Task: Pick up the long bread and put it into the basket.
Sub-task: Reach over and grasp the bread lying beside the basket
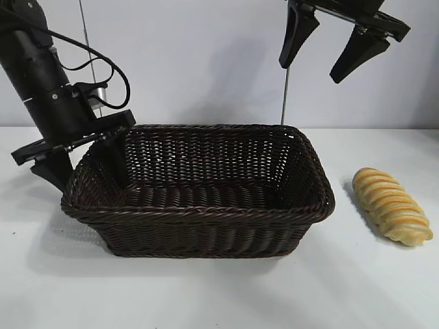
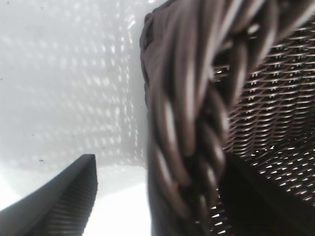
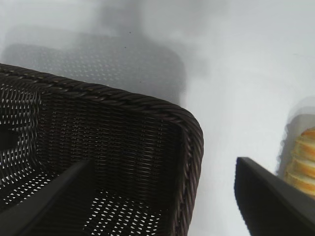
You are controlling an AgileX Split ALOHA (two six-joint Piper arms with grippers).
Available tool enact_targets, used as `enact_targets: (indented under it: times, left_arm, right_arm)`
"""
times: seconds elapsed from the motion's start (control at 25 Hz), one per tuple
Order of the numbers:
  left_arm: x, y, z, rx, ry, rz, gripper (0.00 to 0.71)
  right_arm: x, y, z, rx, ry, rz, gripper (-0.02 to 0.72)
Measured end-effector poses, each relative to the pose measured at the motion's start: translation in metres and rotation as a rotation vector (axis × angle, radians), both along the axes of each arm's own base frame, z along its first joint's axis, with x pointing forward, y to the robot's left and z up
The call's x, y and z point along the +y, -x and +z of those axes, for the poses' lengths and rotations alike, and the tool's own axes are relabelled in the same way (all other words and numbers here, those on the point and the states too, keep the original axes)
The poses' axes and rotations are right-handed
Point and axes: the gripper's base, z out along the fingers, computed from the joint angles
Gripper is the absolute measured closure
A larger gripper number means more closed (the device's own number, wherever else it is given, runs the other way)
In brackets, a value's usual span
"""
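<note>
**A:** Where was the long bread (image 1: 392,206) at that moment?

**B:** It lay on the white counter (image 1: 206,295), out to the right of the basket (image 1: 199,205) in the exterior view — apart from it, with bare counter between the loaf and the basket's right wall. Nothing was touching it. The right wrist view caught only its edge (image 3: 301,164), past the basket's rounded corner (image 3: 189,128).

**A:** And the basket itself?

**B:** It sat in the middle of the counter, dark brown wicker with a braided rim, and nothing could be seen inside it.

**A:** What about the left gripper (image 1: 82,161)?

**B:** It was down at the basket's left end, straddling the rim. One finger (image 1: 51,171) stood outside the wall and the other (image 1: 118,161) hung inside. In the left wrist view the braided rim (image 2: 192,123) ran between them, with the outer finger (image 2: 64,201) over the counter. The jaws stood apart, with a gap on the outer side of the wall — they held nothing.

**A:** And the right gripper (image 1: 331,55)?

**B:** It hung high, above the basket's right end, well clear of both basket and bread. Its jaws were spread wide and empty. From its wrist camera one finger (image 3: 44,204) showed over the basket's interior and the other (image 3: 270,201) over the counter near the loaf.
</note>
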Motion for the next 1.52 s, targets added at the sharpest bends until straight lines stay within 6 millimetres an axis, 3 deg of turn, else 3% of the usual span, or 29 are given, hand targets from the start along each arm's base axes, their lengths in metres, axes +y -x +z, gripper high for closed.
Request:
enact_targets:
  times: [0.36, 0.56, 0.92, 1.52]
  left_arm:
    - [0.003, 0.013, 0.051, -0.108, 0.025, 0.004, 0.196]
    - [0.002, 0.018, 0.068, -0.131, 0.056, 0.039, 0.196]
    - [-0.009, 0.008, 0.077, -0.188, 0.213, 0.161, 0.196]
    - [-0.009, 0.006, 0.078, -0.197, 0.223, 0.191, 0.196]
  right_arm:
    - [0.0, 0.0, 0.0, 0.0, 0.0, 0.0, 0.134]
    - [0.0, 0.0, 0.0, 0.0, 0.0, 0.0, 0.134]
    - [0.0, 0.0, 0.0, 0.001, -0.003, 0.0, 0.134]
    - [0.0, 0.0, 0.0, 0.001, -0.003, 0.0, 0.134]
